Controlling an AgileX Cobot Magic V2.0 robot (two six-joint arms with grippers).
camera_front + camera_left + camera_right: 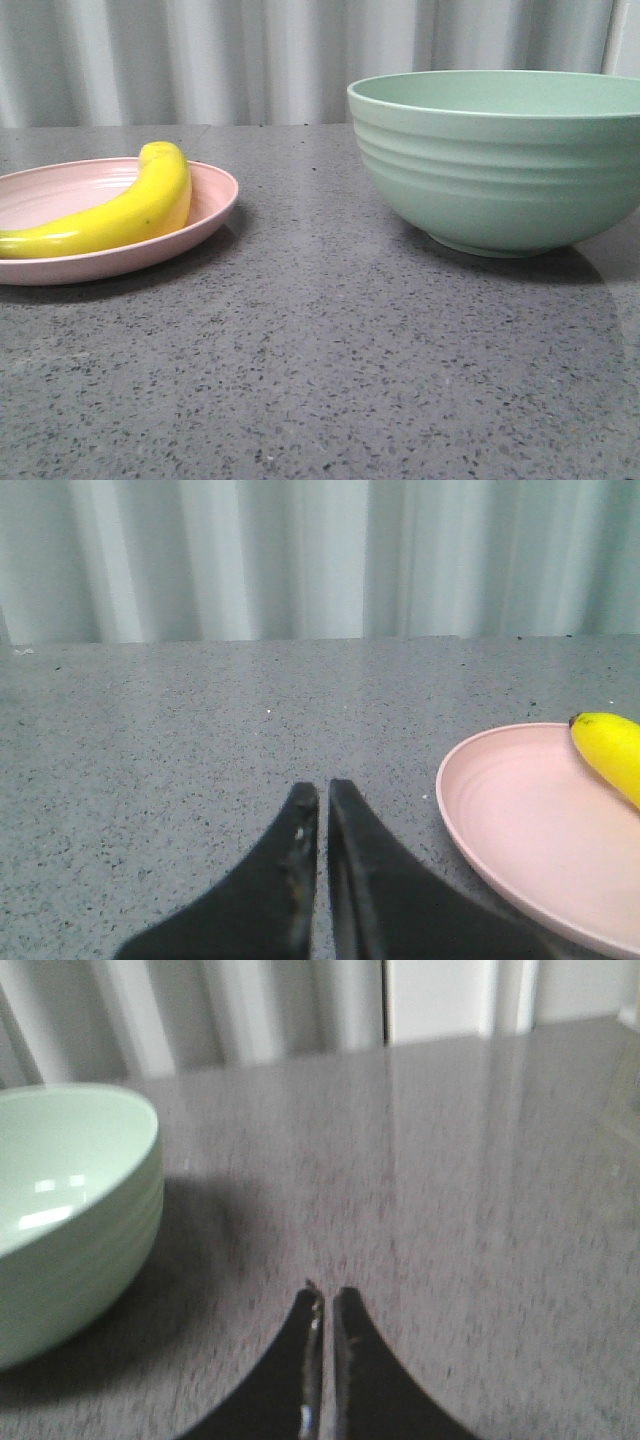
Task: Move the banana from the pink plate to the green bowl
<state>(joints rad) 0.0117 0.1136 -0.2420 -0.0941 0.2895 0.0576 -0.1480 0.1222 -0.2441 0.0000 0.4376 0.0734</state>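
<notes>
The yellow banana (130, 212) lies across the pink plate (215, 195) at the left of the front view. The green bowl (500, 170) stands empty at the right. No gripper shows in the front view. In the left wrist view my left gripper (323, 792) is shut and empty over bare table, to the left of the pink plate (500, 820), where the banana's tip (610, 750) shows. In the right wrist view my right gripper (328, 1295) is shut and empty over bare table, to the right of the green bowl (70, 1210).
The grey speckled table (320, 360) carries the plate and the bowl, with a gap between them. A pale pleated curtain (200, 60) hangs behind the table's far edge.
</notes>
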